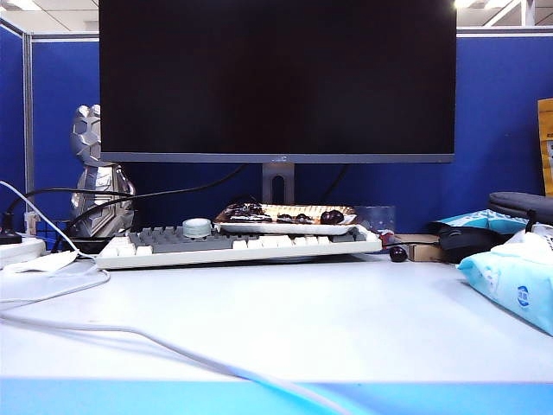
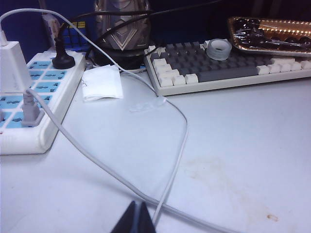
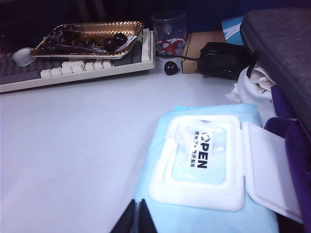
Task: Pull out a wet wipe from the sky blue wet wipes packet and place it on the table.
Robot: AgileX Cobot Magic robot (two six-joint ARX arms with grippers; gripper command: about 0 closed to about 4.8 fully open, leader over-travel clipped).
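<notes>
The sky blue wet wipes packet (image 3: 204, 221) lies flat on the table (image 3: 73, 136) at the right edge of the exterior view (image 1: 514, 281). Its white plastic lid (image 3: 272, 170) is flipped open to the side. A clear seal printed OPEN (image 3: 199, 150) still covers the opening, so the wet wipe is hidden inside. My right gripper (image 3: 136, 201) is shut and empty, hovering over the packet's near corner. My left gripper (image 2: 137, 204) is shut and empty above bare table (image 2: 233, 126), beside crossing white cables (image 2: 180, 141). Neither gripper shows in the exterior view.
A keyboard (image 1: 233, 245) with a gold tray (image 1: 285, 216) on it lies below the monitor (image 1: 276, 78). A power strip (image 2: 29, 97) and a white scrap (image 2: 101, 82) sit at the left. A grey bag (image 3: 282, 48), a black mouse (image 3: 218, 58) and a smaller light blue packet (image 1: 484, 220) crowd the right.
</notes>
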